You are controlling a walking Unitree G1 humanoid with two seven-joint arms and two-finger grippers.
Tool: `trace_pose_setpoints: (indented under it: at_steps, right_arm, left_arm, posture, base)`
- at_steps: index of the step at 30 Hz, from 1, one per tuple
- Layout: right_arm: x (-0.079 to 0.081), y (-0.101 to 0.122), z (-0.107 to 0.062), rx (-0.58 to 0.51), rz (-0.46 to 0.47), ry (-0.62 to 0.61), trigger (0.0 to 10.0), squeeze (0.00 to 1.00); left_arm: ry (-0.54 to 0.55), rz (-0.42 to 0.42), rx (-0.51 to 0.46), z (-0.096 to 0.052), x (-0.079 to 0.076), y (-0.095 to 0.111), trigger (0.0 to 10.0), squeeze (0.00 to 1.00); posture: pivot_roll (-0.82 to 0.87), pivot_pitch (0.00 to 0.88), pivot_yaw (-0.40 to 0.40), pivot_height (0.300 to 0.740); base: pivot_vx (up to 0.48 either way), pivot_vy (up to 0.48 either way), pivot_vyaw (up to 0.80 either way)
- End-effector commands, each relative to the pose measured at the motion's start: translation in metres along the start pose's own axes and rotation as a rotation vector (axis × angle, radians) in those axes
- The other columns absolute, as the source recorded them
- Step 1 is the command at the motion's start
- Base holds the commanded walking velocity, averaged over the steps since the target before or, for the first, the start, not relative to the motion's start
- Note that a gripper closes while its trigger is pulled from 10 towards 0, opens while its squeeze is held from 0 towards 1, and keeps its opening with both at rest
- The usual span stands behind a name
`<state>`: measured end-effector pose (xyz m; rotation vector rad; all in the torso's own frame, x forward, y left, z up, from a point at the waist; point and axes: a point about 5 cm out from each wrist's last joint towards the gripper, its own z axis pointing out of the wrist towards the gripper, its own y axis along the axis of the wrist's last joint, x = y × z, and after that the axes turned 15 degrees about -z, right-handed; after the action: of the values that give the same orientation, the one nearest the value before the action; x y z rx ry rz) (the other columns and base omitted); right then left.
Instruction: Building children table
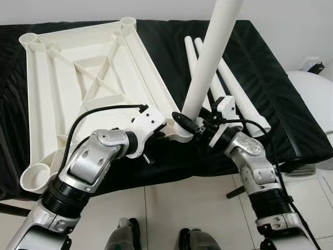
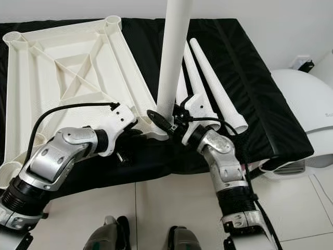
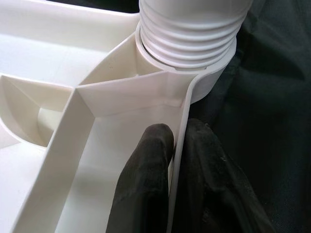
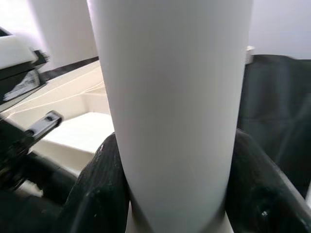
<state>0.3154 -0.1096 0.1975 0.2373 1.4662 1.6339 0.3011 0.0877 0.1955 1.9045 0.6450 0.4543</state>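
A white plastic table top (image 1: 78, 78) lies upside down on a black cloth, with round sockets at its corners. A white table leg (image 1: 210, 57) stands nearly upright in the near right corner socket (image 3: 204, 77); its threaded end (image 3: 189, 39) sits in the socket. My right gripper (image 1: 190, 124) is shut on the leg low down, one finger (image 4: 102, 194) on each side. My left gripper (image 1: 165, 129) is shut on the table top's side wall (image 3: 177, 160) just below that socket, a finger (image 3: 146, 189) on each face.
Three more white legs (image 1: 234, 94) lie on the cloth to the right of the standing one. The black cloth (image 1: 281, 104) covers a low platform. A white rounded object (image 1: 312, 94) sits at far right. Tiled floor (image 1: 197, 208) and my feet lie below.
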Motion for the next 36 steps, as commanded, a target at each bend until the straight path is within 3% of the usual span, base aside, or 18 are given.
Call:
trace_pose_setpoints:
  at_steps: [1,13,23,30,35,36]
  right_arm:
    - [0.001,-0.003,-0.004,0.034,0.014,-0.079,0.0,0.00]
    - [0.023,0.000,-0.004,0.071,0.052,-0.254,0.0,0.00]
    - [0.037,0.000,-0.012,0.128,0.060,-0.476,0.0,0.00]
    - [0.046,-0.006,-0.015,0.215,0.028,-0.541,0.0,0.00]
    - [0.049,-0.007,-0.014,0.221,0.036,-0.546,0.0,0.00]
    - [0.050,-0.007,-0.014,0.223,0.042,-0.545,1.3,0.00]
  left_arm:
    - [0.047,-0.003,-0.027,-0.005,0.005,0.003,10.0,0.00]
    - [0.049,-0.003,-0.030,-0.005,0.005,0.004,10.0,0.00]
    - [0.051,0.004,-0.031,-0.005,0.006,0.005,10.0,0.00]
    - [0.051,0.006,-0.034,-0.004,0.006,0.005,10.0,0.00]
    - [0.049,0.008,-0.034,-0.004,0.006,0.006,10.0,0.00]
    - [0.048,0.009,-0.034,-0.004,0.006,0.006,10.0,0.00]
  posture:
    - [-0.02,0.209,-0.025,0.740]
    - [-0.02,0.200,-0.025,0.740]
    - [-0.01,0.186,-0.026,0.740]
    - [-0.02,0.176,-0.026,0.740]
    - [-0.02,0.175,-0.023,0.740]
    - [-0.02,0.175,-0.021,0.740]
  base:
    - [0.000,0.000,0.00]
    - [0.000,0.000,0.00]
    - [0.000,0.000,0.00]
    - [0.000,0.000,0.00]
    - [0.000,0.000,0.00]
    - [0.000,0.000,0.00]
